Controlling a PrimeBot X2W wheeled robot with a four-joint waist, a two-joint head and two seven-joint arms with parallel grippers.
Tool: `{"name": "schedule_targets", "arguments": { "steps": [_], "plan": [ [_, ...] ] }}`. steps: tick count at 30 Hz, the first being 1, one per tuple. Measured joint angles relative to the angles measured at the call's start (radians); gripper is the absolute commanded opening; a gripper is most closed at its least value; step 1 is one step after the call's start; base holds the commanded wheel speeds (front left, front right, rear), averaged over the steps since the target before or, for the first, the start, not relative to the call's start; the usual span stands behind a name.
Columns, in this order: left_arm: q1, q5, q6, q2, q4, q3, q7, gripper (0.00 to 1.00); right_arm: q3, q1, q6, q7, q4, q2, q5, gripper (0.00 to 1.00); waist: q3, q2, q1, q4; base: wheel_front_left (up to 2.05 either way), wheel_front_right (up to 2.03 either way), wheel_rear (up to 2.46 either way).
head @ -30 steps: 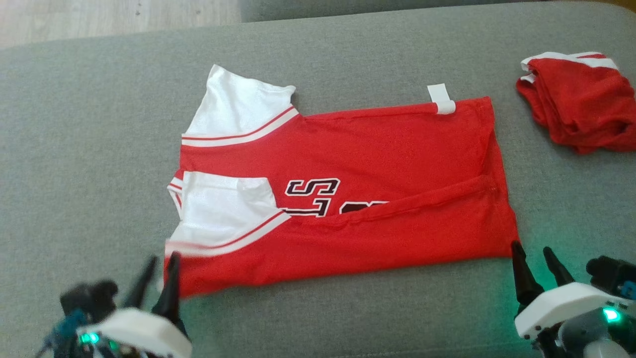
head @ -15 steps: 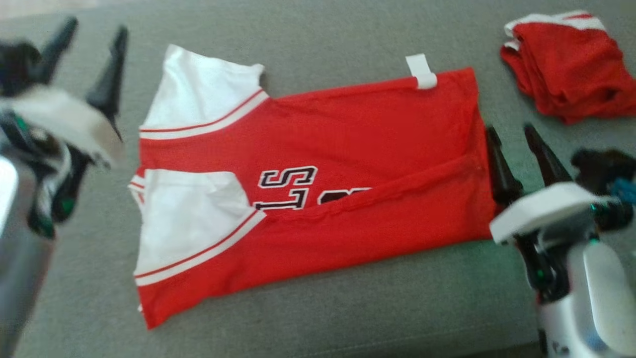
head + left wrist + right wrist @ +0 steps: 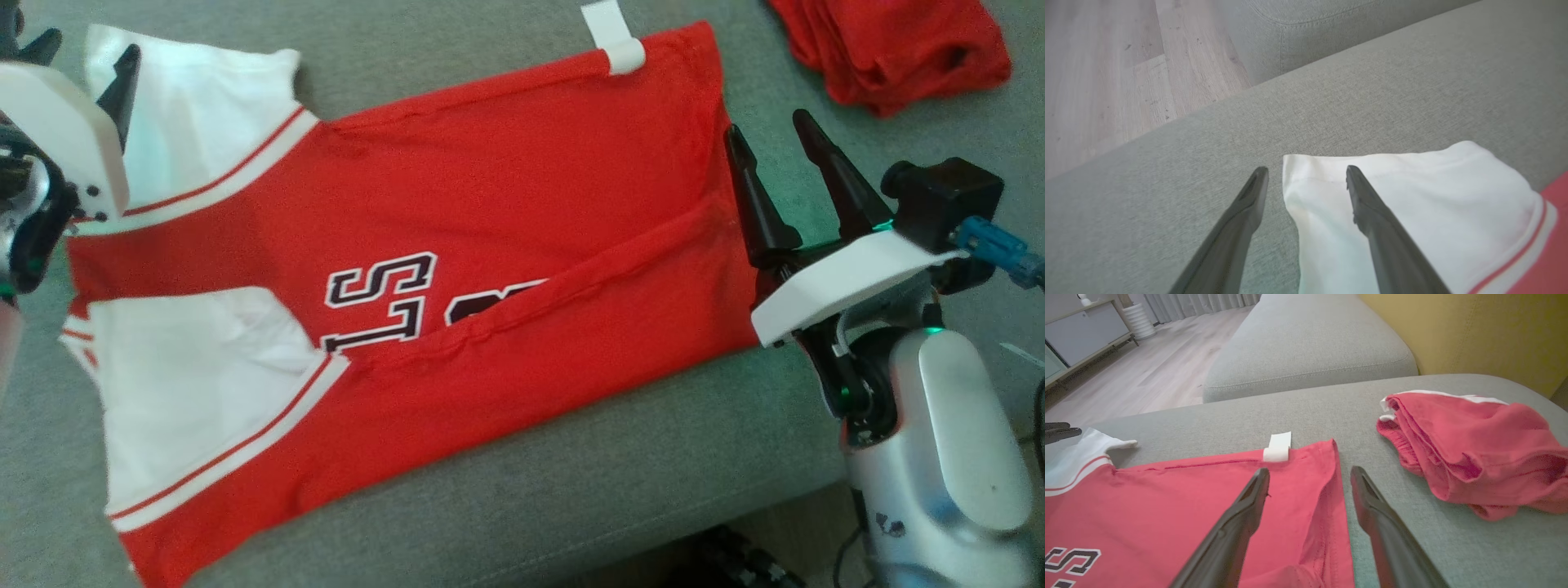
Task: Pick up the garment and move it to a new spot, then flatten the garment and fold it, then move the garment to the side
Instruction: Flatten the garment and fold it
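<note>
We see the red jersey [image 3: 506,188] lying flat on the grey sofa cushion [image 3: 571,490], its near long edge folded up over the lower part of the black-and-white lettering [image 3: 384,294]. Its white sleeves point to our left and a small white tag [image 3: 612,45] sticks out past the far edge. Our left gripper [image 3: 1306,170] stands wide and empty at the corner of the far sleeve [image 3: 1412,196], one finger above the white cloth and the other above bare cushion. We cannot tell whether it touches. Our right gripper [image 3: 1310,470] is spread wide too, holding nothing, straddling the jersey's right-hand edge. A second red garment [image 3: 890,49] lies crumpled on the cushion, apart to the right. Wooden floor [image 3: 1106,81] shows beyond the sofa.
</note>
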State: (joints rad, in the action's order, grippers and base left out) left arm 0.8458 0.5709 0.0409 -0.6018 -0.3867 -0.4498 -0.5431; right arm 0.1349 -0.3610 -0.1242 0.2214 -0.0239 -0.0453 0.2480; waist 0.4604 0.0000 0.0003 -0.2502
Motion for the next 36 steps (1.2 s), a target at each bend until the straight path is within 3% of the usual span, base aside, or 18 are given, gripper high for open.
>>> {"name": "schedule_targets", "arguments": {
  "steps": [8,9,10,12,17,18,19,20,22,28,36],
  "plan": [
    [0.015,0.003,0.013,-0.003,-0.051,-0.012,-0.046,1.0,0.0,0.0,0.0,-0.002,-0.001,0.0,0.006,1.0,0.038,0.0,-0.0002,-0.034,0.0,0.0,0.0],
    [0.016,0.003,0.013,-0.003,-0.053,-0.012,-0.052,0.92,0.0,0.0,0.0,-0.002,-0.001,0.0,0.006,1.0,0.038,0.0,-0.0004,-0.033,0.0,0.0,0.0],
    [0.018,0.003,0.013,-0.003,-0.054,-0.013,-0.055,0.91,0.0,0.0,0.0,-0.003,-0.001,0.0,0.006,1.0,0.038,0.0,-0.0004,-0.031,0.0,0.0,0.0],
    [0.025,0.003,0.004,-0.002,-0.058,-0.015,-0.055,1.0,0.002,-0.002,0.0,-0.01,-0.001,0.0,0.006,1.0,0.041,0.0,-0.0003,-0.028,0.0,0.0,0.0],
    [0.043,-0.001,-0.011,-0.001,-0.078,-0.022,-0.054,1.0,0.023,-0.044,0.0,-0.01,-0.001,0.0,0.007,1.0,0.049,0.0,-0.0003,-0.027,0.0,0.0,0.0],
    [0.049,-0.001,-0.011,-0.001,-0.083,-0.027,-0.054,0.96,0.026,-0.05,0.0,-0.01,-0.001,0.0,0.007,1.0,0.05,0.0,-0.0004,-0.027,0.0,0.0,0.0],
    [0.055,-0.001,-0.01,0.001,-0.085,-0.029,-0.054,0.75,0.027,-0.055,0.0,-0.01,-0.001,0.0,0.007,1.0,0.052,0.0,-0.0004,-0.027,0.0,0.0,0.0],
    [0.057,0.0,-0.008,0.005,-0.085,-0.03,-0.054,0.39,0.027,-0.059,0.0,-0.01,-0.001,0.0,0.007,1.0,0.053,0.0,-0.0003,-0.027,0.0,0.0,0.0],
    [0.058,0.0,-0.003,0.02,-0.084,-0.035,-0.039,0.0,0.026,-0.059,0.0,-0.009,-0.002,0.0,0.007,1.0,0.054,0.0,-0.0003,-0.023,0.0,0.0,0.0],
    [0.058,0.0,0.014,0.049,-0.081,-0.042,0.031,0.0,-0.008,-0.095,0.0,0.039,-0.077,0.0,-0.044,1.0,0.044,0.0,-0.0003,0.006,0.0,0.0,0.0],
    [0.075,-0.009,0.03,0.082,-0.007,-0.061,0.154,0.0,-0.058,-0.288,0.0,0.173,-0.242,-0.036,-0.112,1.0,0.021,0.0,-0.0003,0.08,0.0,0.0,0.0]
  ]
}}
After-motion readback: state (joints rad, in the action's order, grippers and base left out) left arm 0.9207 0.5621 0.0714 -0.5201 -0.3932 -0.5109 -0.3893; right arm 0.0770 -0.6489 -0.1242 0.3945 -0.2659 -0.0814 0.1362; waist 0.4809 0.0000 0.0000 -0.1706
